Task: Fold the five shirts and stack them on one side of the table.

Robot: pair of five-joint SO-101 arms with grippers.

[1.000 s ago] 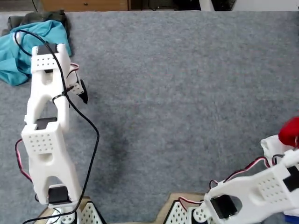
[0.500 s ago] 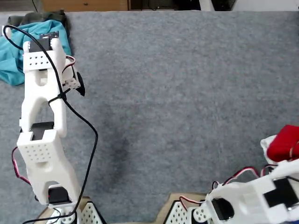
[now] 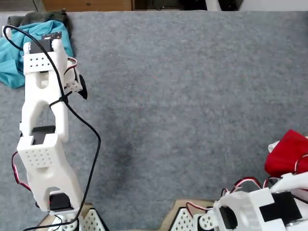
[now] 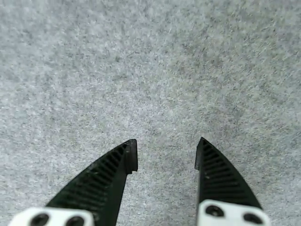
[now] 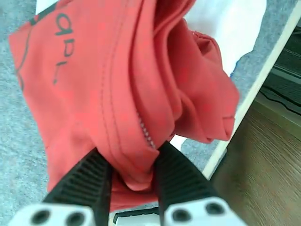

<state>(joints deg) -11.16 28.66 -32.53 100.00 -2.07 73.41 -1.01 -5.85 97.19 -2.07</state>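
Note:
A red shirt (image 5: 117, 80) hangs bunched between my right gripper's (image 5: 132, 162) fingers, which are shut on a fold of it; from above the red shirt (image 3: 288, 154) shows at the table's right edge over a white shirt (image 3: 273, 147). White cloth (image 5: 225, 23) lies under the red one. A teal shirt (image 3: 19, 53) and a dark olive one (image 3: 33, 18) lie crumpled at the far left corner. My left gripper (image 4: 165, 153) hovers open over bare grey carpet, close to the teal shirt; the left gripper (image 3: 79, 86) has nothing between its fingers.
Grey carpet (image 3: 183, 96) covers the table (image 3: 192, 57). A wooden floor and the table's edge (image 5: 263, 141) show beside the red shirt. A black cable (image 3: 91, 130) runs along the left arm.
The right arm pulled back toward the near right corner, and the red shirt came further into view. The left arm shifted slightly away toward the teal shirt, then held still.

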